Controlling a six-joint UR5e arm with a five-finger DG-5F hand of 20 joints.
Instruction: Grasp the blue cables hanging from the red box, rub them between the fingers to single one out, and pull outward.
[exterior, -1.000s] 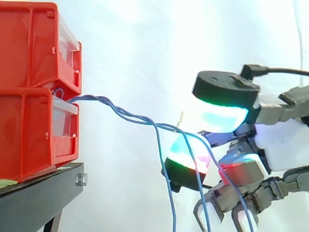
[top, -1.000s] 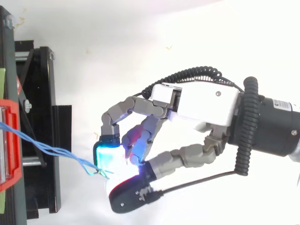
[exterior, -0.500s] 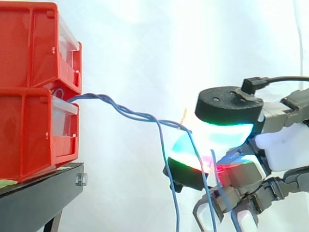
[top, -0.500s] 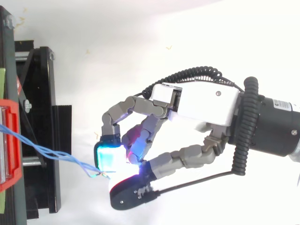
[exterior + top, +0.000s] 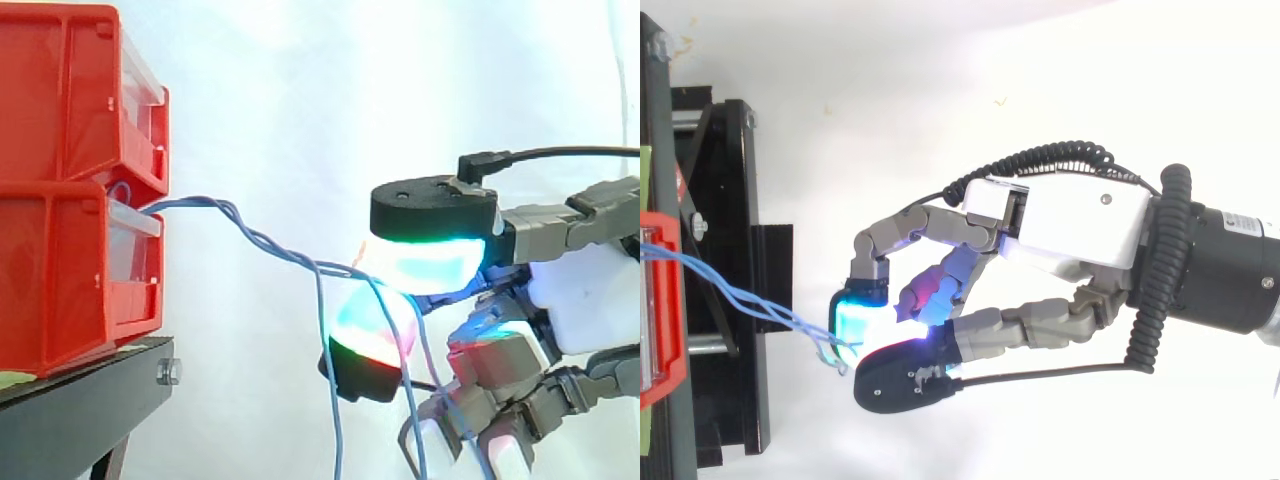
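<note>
- Side view: an upper red plastic bin (image 5: pixel 60 90) sits on a lower red plastic bin (image 5: pixel 60 285) at the left edge. Both rest on a black metal stand (image 5: pixel 80 410) in front of a white curtain (image 5: pixel 300 100).
- Thin blue cables (image 5: pixel 262 243) come out at the top of the lower bin's clear drawer front (image 5: pixel 135 250), just under the seam between the two bins. They are twisted together and slope down to the right.
- The grey jointed robot hand (image 5: pixel 590 300) reaches in from the right with its fingers curled. It pinches the blue cables between a cyan-and-green glowing pad (image 5: pixel 425 265) above and a cyan-and-red glowing pad (image 5: pixel 365 325) below.
- Past the pinch, the strands separate and hang down in front of the lower fingers, running off the bottom edge.
- Top view: the hand (image 5: pixel 1070 225) comes in from the right. The cables (image 5: pixel 750 303) run from the red bin (image 5: pixel 662 300) at the left edge, over the black stand (image 5: pixel 730 200), to the closed pads just beyond the stand's edge.
- Short loose strand ends curl out beside the pads.
</note>
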